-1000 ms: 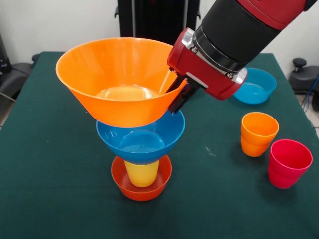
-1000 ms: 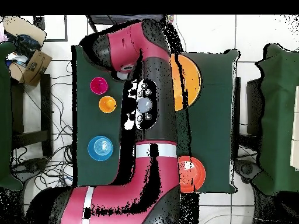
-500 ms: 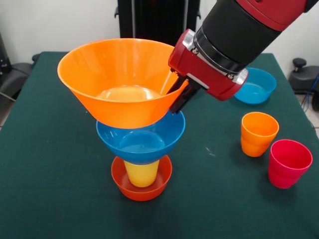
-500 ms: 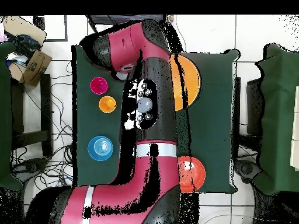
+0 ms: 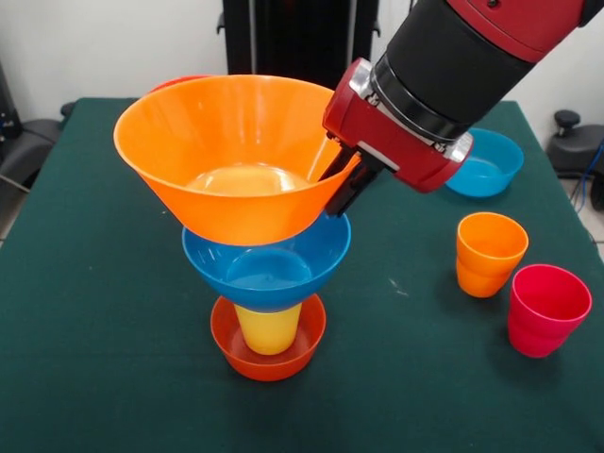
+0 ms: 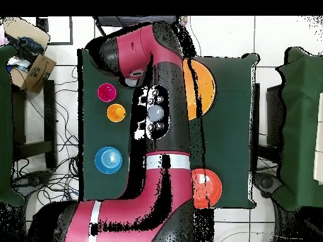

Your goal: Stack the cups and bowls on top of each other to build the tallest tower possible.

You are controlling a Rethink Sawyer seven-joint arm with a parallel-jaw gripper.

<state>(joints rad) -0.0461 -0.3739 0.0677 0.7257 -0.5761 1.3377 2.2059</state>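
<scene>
Glossy light-orange bowl [image 5: 226, 156] – light, stiff, slippery – claw [image 5: 342, 181] pinches its right rim, centre frame; thin rim looks the surest hold.

The front camera looks across the worktop [image 5: 113, 377], close to the tool [image 5: 342, 184]. The overhead camera looks straight down from far above. Both views share the worktop [image 6: 227, 126].

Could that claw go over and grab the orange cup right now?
Probably not yet: the claw looks clamped on the big orange bowl. The orange cup itself stands open on top, with the red cup beside it.
</scene>
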